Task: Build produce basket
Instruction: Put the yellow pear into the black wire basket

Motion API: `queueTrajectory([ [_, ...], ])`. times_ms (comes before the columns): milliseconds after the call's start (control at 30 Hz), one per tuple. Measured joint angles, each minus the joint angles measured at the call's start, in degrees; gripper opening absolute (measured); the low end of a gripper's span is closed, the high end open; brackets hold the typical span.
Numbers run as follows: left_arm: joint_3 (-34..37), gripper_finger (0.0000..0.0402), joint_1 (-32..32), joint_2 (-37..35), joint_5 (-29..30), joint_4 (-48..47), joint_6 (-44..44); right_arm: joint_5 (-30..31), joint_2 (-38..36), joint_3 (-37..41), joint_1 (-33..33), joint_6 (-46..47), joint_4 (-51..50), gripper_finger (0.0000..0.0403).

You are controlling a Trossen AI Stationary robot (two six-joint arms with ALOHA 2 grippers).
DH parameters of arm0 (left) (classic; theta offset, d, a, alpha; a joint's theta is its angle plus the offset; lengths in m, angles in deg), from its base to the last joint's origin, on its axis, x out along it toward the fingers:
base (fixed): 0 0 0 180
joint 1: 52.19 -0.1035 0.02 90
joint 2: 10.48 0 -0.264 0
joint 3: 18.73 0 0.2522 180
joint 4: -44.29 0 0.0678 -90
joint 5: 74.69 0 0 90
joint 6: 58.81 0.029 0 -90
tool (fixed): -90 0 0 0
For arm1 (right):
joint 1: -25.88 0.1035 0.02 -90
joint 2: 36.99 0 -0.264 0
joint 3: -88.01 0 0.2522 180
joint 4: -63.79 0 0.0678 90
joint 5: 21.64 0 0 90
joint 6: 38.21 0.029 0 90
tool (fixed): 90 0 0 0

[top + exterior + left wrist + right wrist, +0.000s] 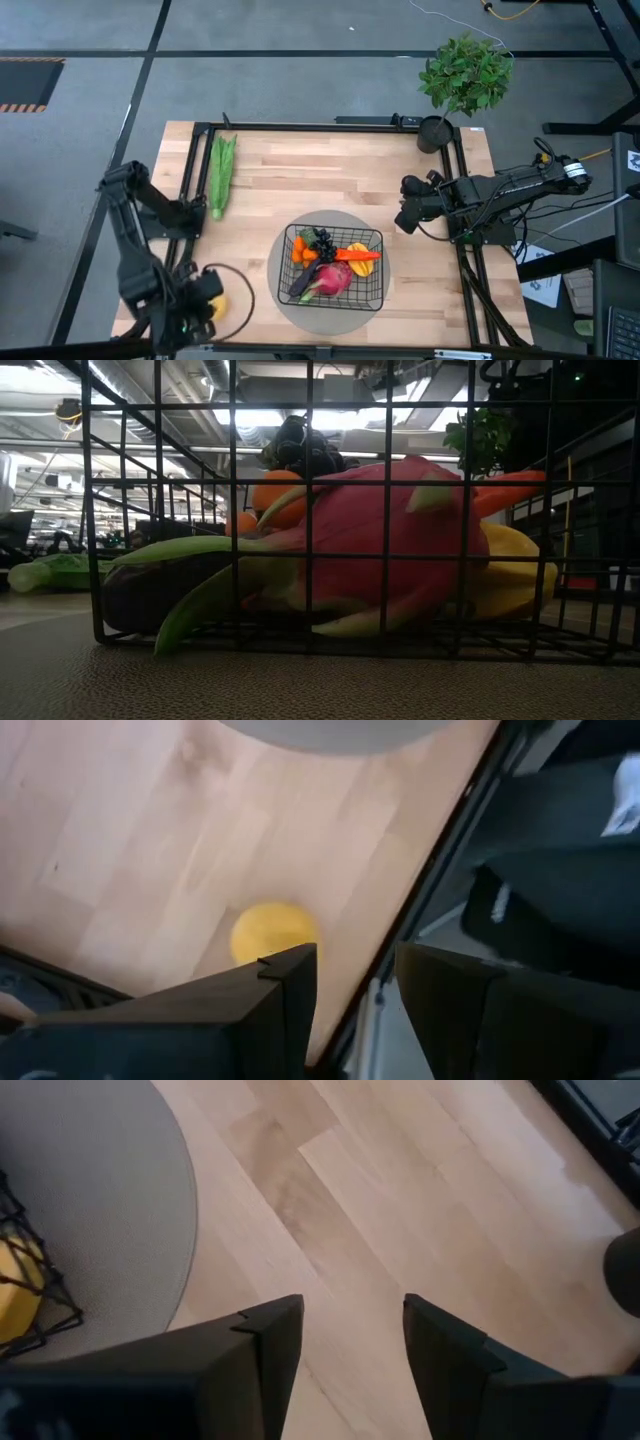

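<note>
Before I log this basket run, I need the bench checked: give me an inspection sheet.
Surface: wooden table, round grey mat under the basket.
Job's things: basket holds dragon fruit, carrot, grapes, oranges; green husk and yellow fruit lie outside.
Clutter: potted plant at the far corner.
Grippers: left gripper open over yellow fruit; right gripper open, empty, beside the mat.
Cables: along the right arm.
Surroundings: grey floor.

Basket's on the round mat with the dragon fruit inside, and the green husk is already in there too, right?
Not quite. The green husk lies on the bare table by its left edge, well outside the basket, as the high view shows. The basket is on the round mat with the dragon fruit inside.
</note>
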Motion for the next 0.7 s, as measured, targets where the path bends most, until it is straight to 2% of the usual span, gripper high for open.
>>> queueTrajectory([
  [400,0.02,0.0125,4.56,9.25,0.13,-0.17,2.8,-2.2,0.0,0.0,0.0,3.23,0.88,0.0162],
  [567,0.02,0.0125,5.3,10.92,-3.47,-2.37,2.7,-3.19,0.0,0.0,0.0,3.26,3.13,0.0162],
  [700,0.02,0.0125,6.0,12.21,-3.87,-4.28,2.67,-3.54,0.0,0.0,0.0,3.21,4.52,0.0162],
])
